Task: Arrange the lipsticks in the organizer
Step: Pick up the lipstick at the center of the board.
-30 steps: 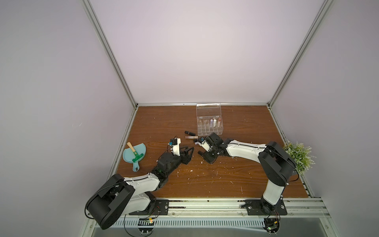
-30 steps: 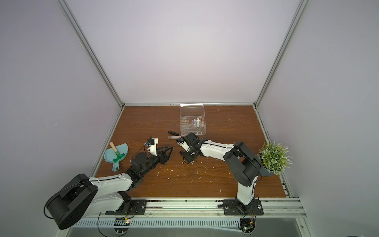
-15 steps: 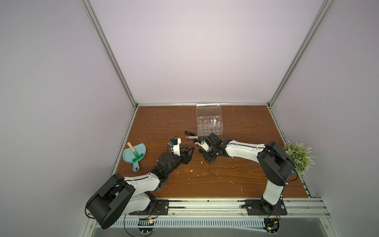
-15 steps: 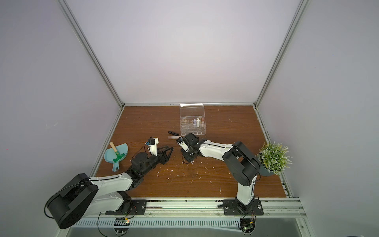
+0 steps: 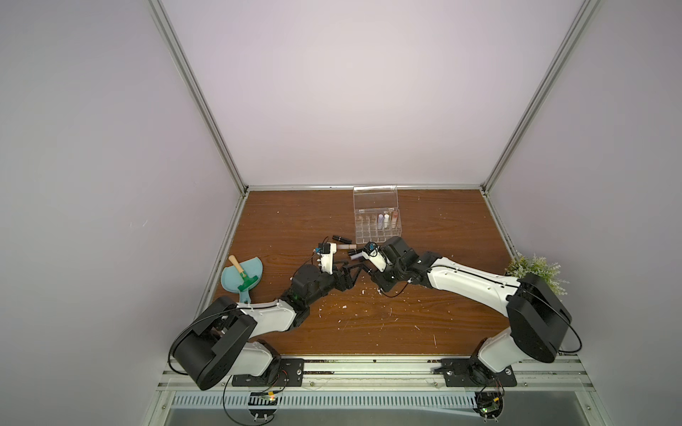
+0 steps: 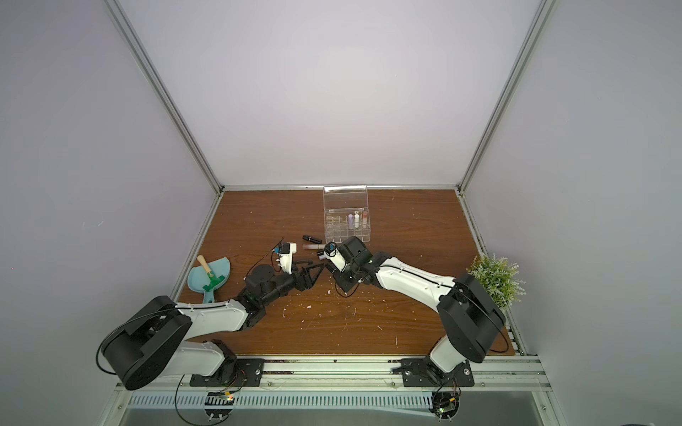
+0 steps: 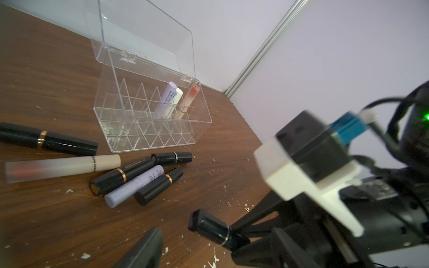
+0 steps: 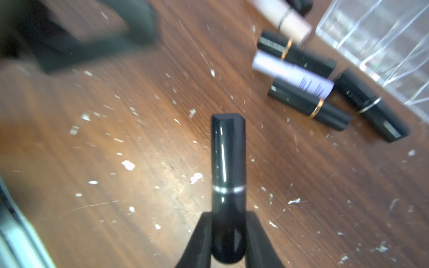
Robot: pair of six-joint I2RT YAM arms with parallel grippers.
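The clear organizer [image 5: 360, 236] [image 6: 329, 236] [image 7: 151, 134] stands at the back of the table with its lid up. A lilac, a cream and a peach lipstick [image 7: 168, 97] stand in it. Several loose lipsticks [image 7: 120, 175] [image 8: 308, 106] lie in front of it. My right gripper [image 8: 228, 243] [image 5: 366, 272] is shut on a glossy black lipstick with a silver band [image 8: 228, 162] [image 7: 213, 229]. My left gripper [image 7: 213, 255] [image 5: 352, 276] meets it tip to tip, open. That lipstick is near the left fingers [image 7: 144, 248] without touching them.
A teal dustpan [image 5: 254, 267] with a small brush lies at the table's left edge. A potted plant [image 5: 535, 269] stands at the right edge. White crumbs are scattered over the wooden table [image 5: 369, 324]. Walls close in the back and both sides.
The right gripper has closed on the black lipstick. The left gripper's jaws have spread. Both arms have stayed close together.
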